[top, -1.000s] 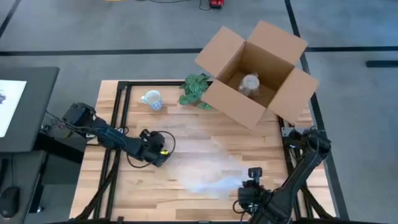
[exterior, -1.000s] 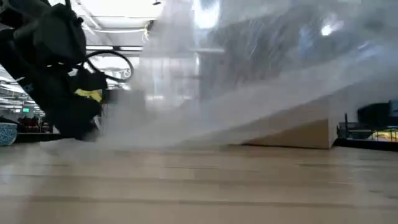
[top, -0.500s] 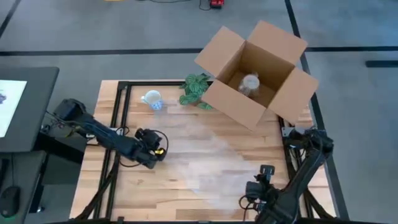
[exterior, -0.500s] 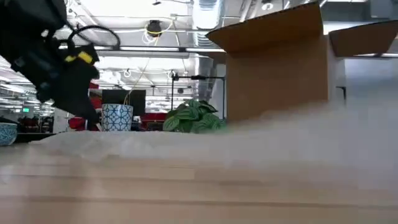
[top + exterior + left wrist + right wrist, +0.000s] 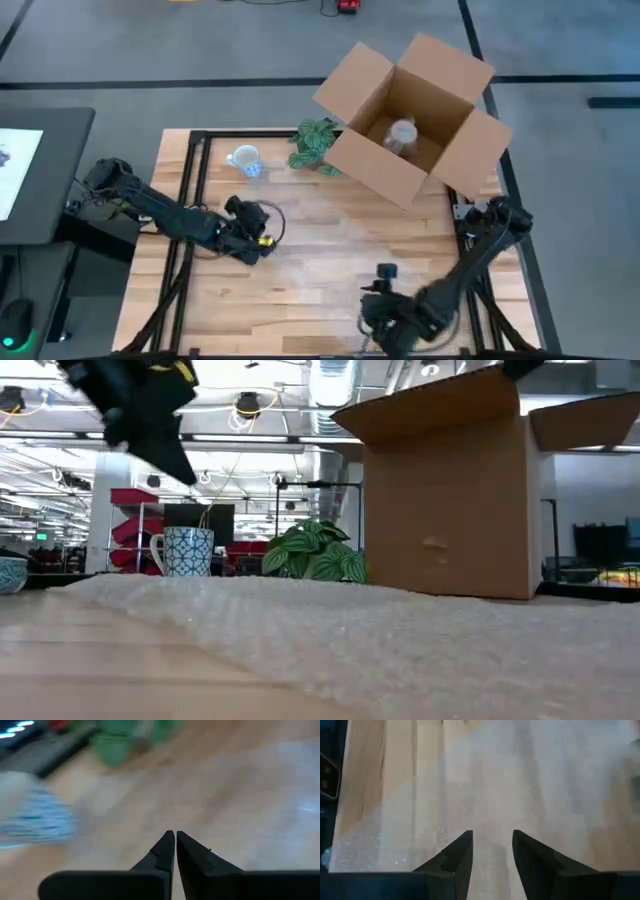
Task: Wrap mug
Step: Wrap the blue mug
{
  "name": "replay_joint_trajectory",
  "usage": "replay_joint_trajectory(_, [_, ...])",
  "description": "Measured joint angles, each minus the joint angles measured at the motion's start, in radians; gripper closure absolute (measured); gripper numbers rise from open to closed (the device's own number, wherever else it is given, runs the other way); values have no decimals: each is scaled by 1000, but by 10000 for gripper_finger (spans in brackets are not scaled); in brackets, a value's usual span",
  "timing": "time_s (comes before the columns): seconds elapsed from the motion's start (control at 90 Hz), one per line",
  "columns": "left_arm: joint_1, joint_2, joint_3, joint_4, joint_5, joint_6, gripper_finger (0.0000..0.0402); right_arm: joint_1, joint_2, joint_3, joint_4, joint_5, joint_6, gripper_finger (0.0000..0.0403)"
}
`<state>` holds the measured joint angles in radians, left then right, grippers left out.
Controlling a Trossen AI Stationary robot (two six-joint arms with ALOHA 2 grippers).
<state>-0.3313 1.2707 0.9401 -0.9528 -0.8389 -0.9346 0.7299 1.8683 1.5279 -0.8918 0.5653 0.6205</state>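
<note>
Altogether one mug (image 5: 244, 159), one other cup, one bubble-wrap sheet (image 5: 330, 240) — one box (image 5: 410, 118).

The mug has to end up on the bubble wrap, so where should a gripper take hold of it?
Probably by the rim, coming from above. The mug stands upright at the table's far left, apart from the bubble wrap, its mouth open to the high view. Its handle sticks out sideways in the low view, so a finger placed away from it should slip inside. The left gripper is nearer.

Grey floor (image 5: 200, 50) with black lines rings my wooden tabletop (image 5: 300, 290); ceiling strip lights (image 5: 250, 438) upper left, red shelving (image 5: 135, 520) mid-left, low view.
</note>
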Motion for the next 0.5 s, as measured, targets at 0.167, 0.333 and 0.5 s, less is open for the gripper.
replay_joint_trajectory(0.167, [266,-19,76,-82,143,274,382,-83,0,-47,103,-139,-103,265])
replay_joint_trajectory(0.333, [574,-25,16,-36,362,594,314,-95,1,-71,125,-176,-106,264])
replay_joint_trajectory(0.5, [794,-26,-21,71,423,802,232,-72,1,-93,146,-175,-98,264])
